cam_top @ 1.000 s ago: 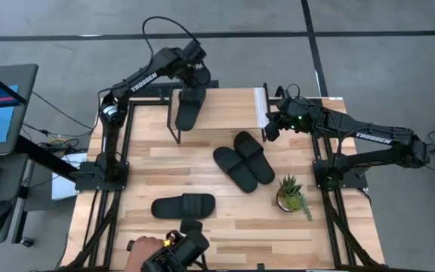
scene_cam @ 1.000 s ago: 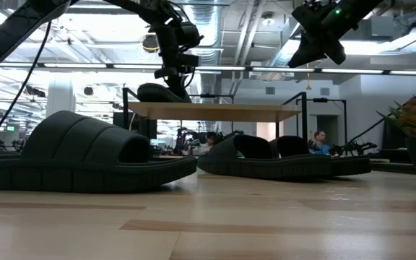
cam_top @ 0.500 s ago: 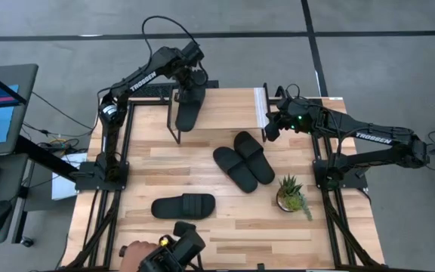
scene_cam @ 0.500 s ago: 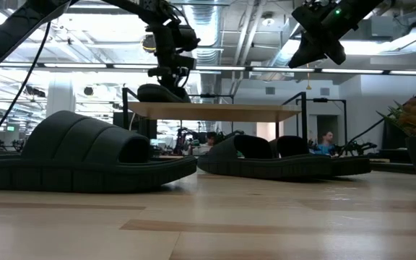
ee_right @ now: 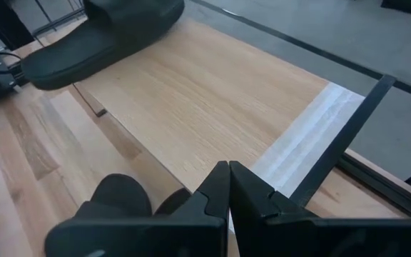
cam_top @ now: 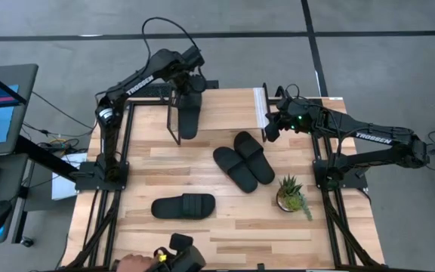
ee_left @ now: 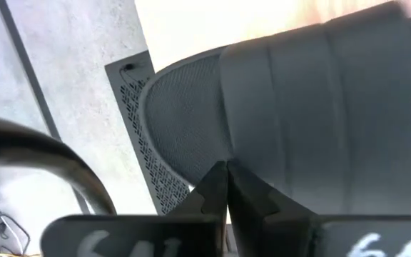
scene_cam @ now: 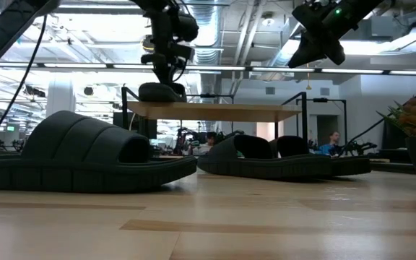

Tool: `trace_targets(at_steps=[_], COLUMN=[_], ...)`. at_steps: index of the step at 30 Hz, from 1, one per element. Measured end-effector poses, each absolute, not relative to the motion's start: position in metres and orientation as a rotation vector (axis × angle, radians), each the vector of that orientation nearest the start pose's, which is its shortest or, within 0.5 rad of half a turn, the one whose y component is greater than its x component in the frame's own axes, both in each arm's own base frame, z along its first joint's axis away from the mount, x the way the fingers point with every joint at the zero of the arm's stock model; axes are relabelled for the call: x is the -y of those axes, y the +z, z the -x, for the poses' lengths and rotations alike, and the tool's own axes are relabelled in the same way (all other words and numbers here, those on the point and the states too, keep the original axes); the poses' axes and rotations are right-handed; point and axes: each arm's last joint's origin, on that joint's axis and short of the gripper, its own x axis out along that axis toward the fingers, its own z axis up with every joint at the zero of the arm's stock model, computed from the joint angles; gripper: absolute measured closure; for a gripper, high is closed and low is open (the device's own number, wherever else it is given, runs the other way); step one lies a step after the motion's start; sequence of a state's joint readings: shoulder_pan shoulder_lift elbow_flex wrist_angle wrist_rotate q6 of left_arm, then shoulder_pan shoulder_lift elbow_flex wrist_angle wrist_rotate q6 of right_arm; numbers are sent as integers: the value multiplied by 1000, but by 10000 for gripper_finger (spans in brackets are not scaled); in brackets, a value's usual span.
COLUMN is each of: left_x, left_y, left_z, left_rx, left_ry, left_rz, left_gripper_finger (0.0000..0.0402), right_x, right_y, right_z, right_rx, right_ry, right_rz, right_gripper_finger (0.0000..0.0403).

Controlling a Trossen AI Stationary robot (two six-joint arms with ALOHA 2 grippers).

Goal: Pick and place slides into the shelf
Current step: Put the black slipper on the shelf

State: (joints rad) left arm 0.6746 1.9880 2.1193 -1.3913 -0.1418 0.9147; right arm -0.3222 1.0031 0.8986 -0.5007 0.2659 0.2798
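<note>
Lying flat on the left end of the shelf (cam_top: 221, 106), one black sandal (cam_top: 188, 113) shows a matte oval sole and a wide ribbed strap; its lower end reaches past the shelf's front edge. The shelf is a low rack with a pale wood top, thin black legs and a white strip at its right edge. A pair of sandals (cam_top: 244, 160) lies side by side on the table (cam_top: 338, 227) below the shelf, touching each other, and a single sandal (cam_top: 183, 206) lies crosswise nearer the table's front.

Compared with a second ago, the sandal on the shelf has turned from a slant to nearly straight, and the left gripper (cam_top: 189, 81) has shifted toward its upper end.

The left gripper hangs just above that end of the sandal with its fingers (ee_left: 216, 187) pressed together, holding nothing; in the left wrist view the ribbed strap fills the space just beyond the fingertips. The right gripper (cam_top: 269, 130) waits at the shelf's right edge, over the white strip, fingers closed and empty. A potted plant (cam_top: 291, 193) stands near the table's right side.
</note>
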Motion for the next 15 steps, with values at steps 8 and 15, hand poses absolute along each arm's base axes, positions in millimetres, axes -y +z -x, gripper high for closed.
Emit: trace_targets(at_steps=[8, 15], left_x=[-240, -225], left_y=[367, 379], left_z=[-294, -319], left_rx=[-1389, -1130], left_ry=[182, 96], left_rz=[-440, -526], left_gripper_finger=[401, 402], right_x=[73, 73], right_y=[306, 306], right_z=[-194, -194], right_rx=[-525, -524], right_ry=[-648, -647], right_rz=[-281, -281], right_gripper_finger=[403, 403])
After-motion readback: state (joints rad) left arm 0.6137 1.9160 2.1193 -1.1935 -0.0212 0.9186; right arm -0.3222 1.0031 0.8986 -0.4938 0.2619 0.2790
